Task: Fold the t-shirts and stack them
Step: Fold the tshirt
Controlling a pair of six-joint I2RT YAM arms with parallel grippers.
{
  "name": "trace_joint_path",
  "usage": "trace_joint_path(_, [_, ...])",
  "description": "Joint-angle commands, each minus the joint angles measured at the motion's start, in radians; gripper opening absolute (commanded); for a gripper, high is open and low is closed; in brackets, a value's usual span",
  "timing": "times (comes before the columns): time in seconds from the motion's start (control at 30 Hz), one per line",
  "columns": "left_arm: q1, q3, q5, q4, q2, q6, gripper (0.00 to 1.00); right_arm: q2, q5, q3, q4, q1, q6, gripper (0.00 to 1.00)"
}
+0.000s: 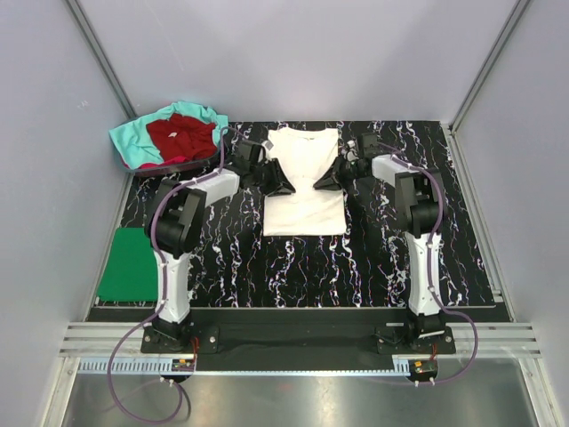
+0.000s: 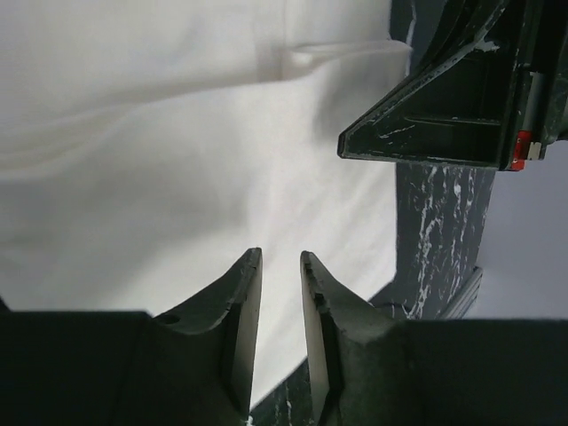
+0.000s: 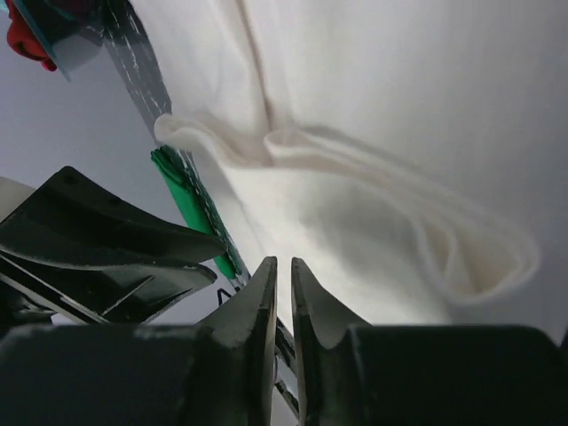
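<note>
Our left gripper [image 2: 280,266] has its jaws a little apart, with nothing between them. The jaws of our right gripper [image 3: 282,271] stand almost together, with a thin slit and no cloth visible in it. We cannot tell whether that one is fully closed.

Both grippers hang close over the white shirt [image 1: 305,209], tips pointing inward at each other. The left is over the shirt's left side and the right over its right side, so neither arm is nearer. The shirt lies flat mid-table, directly under and between the tips. Its long axis runs from the collar at the far side to the hem at the near side, and the grippers sit across the upper half.

We judge that the coming fold turns on this. Each tip has to reach a side edge just outboard of it, and a ridge of raised cloth lies near the right gripper.

There is little table [image 1: 373,267] behind the collar, but bare surface lies in front of the hem and to the right. The teal shirt [image 1: 129,142] and dark red shirt [image 1: 182,135] are heaped at the far left corner. The green shirt [image 1: 127,265] lies folded at the near left edge, well apart.
</note>
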Motion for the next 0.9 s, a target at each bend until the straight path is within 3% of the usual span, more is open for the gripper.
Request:
trace_joint_path(0.0, [0.046,0.048,0.031,0.158,0.071,-0.019,0.29,0.077,-0.058,0.058,0.166,-0.026,0.098,0.17])
trace_joint_path(0.2, [0.101,0.094,0.047,0.191,0.15,-0.015,0.29,0.142,-0.091,-0.011,0.337,-0.101,0.196,0.15])
trace_joint_path(0.3, [0.119,0.123,0.062,0.15,0.185,0.017,0.28,0.143,-0.107,-0.006,0.332,-0.138,0.169,0.15])
trace_joint_path(0.4, [0.127,0.137,0.073,0.099,0.168,0.054,0.29,0.119,-0.108,0.02,0.219,-0.163,0.107,0.16])
trace_joint_path(0.57, [0.124,0.139,0.08,0.022,0.065,0.094,0.44,0.024,-0.062,0.107,-0.026,-0.166,-0.026,0.19])
trace_joint_path(0.67, [0.115,0.119,0.094,-0.012,-0.031,0.105,0.47,-0.056,-0.025,0.126,-0.135,-0.164,-0.08,0.21])
trace_joint_path(0.87, [0.089,-0.002,0.137,0.014,-0.165,0.068,0.42,-0.186,-0.038,0.027,-0.229,-0.063,-0.15,0.24])
